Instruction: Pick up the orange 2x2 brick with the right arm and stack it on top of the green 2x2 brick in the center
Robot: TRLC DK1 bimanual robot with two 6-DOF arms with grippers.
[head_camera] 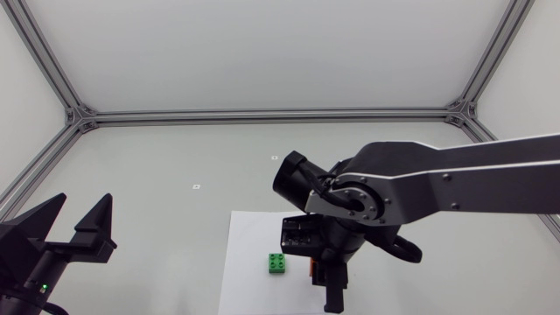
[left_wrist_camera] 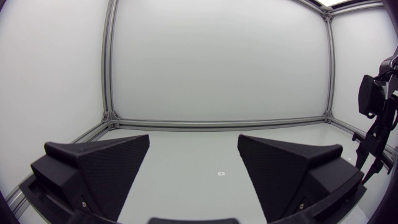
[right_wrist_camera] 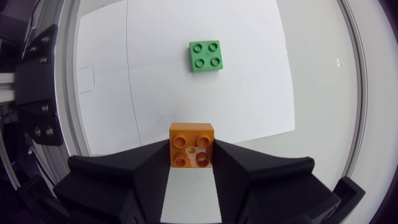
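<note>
One white sheet (head_camera: pixel 249 236) on grey tbl (head_camera: pixel 175 157), green brick (head_camera: pixel 277 262) on it.

— Where do we find the orange 2x2 brick (right_wrist_camera: pixel 192 138)?
— We see it between the jaws of our right gripper (right_wrist_camera: pixel 192 149), one jaw pressed against each of two opposite sides. Its four round studs face up toward the wrist, and it sits square to the jaws, over the right edge of the white sheet (right_wrist_camera: pixel 249 93).
— Is it lifted off the counter?
— We cannot tell.
— And the green 2x2 brick (right_wrist_camera: pixel 206 56)?
— We see it lying flat on the sheet, all four studs up, turned slightly askew. It lies to the left of the orange one, well apart from it.
</note>
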